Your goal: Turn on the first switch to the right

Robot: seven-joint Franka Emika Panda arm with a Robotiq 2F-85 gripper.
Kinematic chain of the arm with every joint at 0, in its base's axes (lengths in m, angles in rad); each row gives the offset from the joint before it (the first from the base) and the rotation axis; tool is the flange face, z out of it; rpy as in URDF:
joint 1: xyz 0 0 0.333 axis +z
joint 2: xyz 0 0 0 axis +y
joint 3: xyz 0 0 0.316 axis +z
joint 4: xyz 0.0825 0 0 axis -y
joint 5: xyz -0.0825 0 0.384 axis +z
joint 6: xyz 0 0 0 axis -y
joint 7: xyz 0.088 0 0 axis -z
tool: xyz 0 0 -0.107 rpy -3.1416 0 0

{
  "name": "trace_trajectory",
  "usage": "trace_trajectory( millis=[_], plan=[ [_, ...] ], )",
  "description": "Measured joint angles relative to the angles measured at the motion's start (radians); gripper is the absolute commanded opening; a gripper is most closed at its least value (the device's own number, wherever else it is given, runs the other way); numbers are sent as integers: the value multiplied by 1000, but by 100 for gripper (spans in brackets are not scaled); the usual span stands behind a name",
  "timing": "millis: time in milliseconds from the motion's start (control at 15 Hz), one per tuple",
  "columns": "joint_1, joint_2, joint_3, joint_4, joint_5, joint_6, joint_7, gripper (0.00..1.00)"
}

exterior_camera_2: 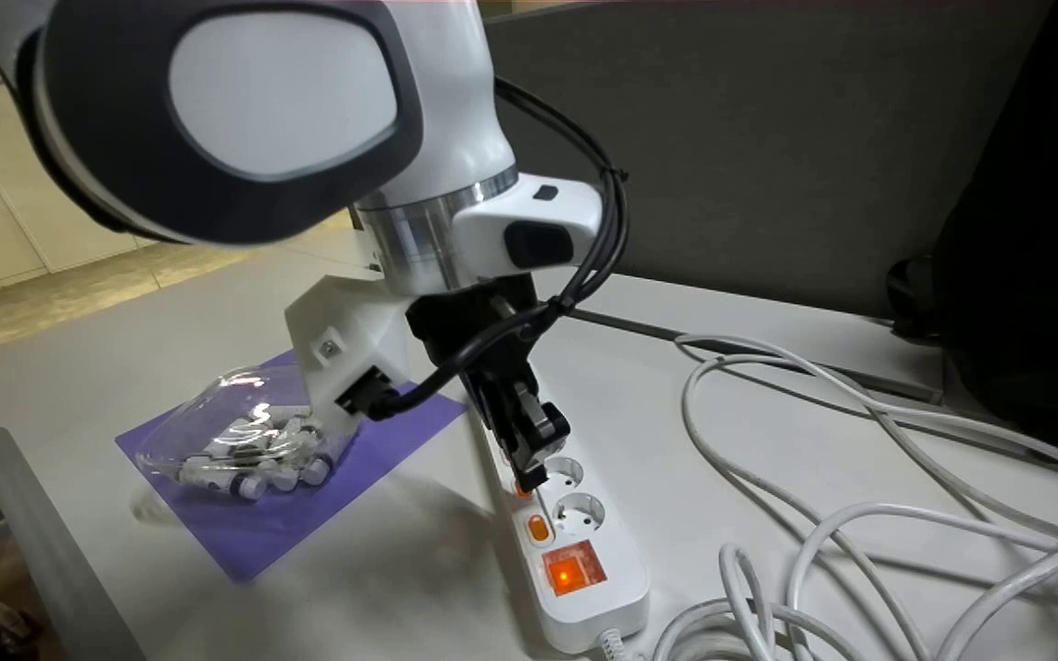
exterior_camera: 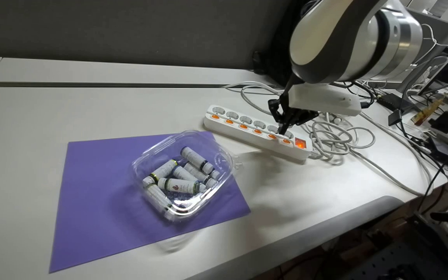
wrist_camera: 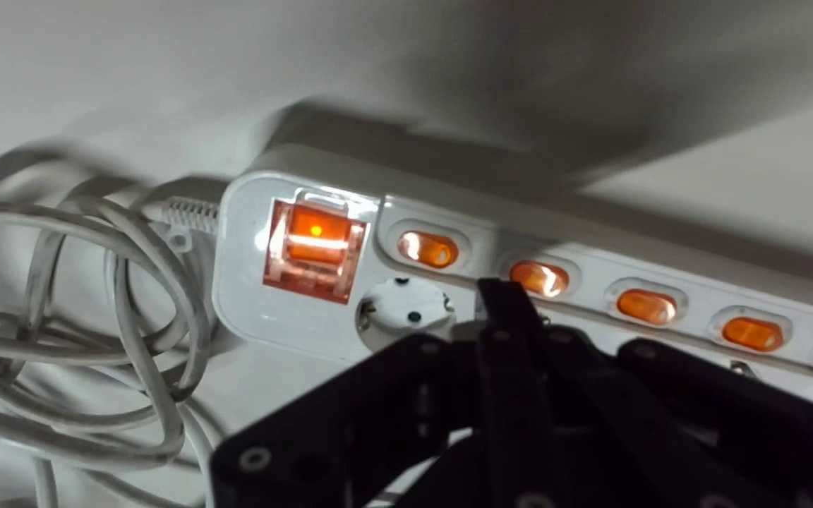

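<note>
Dark grey partition [exterior_camera: 130, 35] behind, pale tabletop [exterior_camera: 21, 124] below: on it, in both exterior views, lies the white power strip [exterior_camera: 253, 136]. I take my target to be the small orange switch [wrist_camera: 428, 249] on its top, nearest the end where the cable [wrist_camera: 191, 214] enters; the larger main switch [wrist_camera: 316, 238] beside it glows, so I judge that already on, though the wording could mean either of the 2. My gripper [exterior_camera_2: 532, 473] looks clenched on nothing, its tip low over the strip near the neighbouring switch [wrist_camera: 539, 279]; contact I can't tell. I expect smooth, hard plastic, slippery to pinch, with a short springy click, so I wouldn't grasp it: 1 straight push on 1 end of the rocker should serve, though which end means on I can't make out. I'd guess the strip is light and could skid under a sideways shove, so I'd press downward only.
</note>
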Motion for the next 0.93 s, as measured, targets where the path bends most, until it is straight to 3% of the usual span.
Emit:
trace_trajectory(
  millis=[333,933],
  plan=[
    [2,-56,-6,-37,5,-2,0,0],
    [-4,-29,-34,-46,37,-12,1,0]
  ],
)
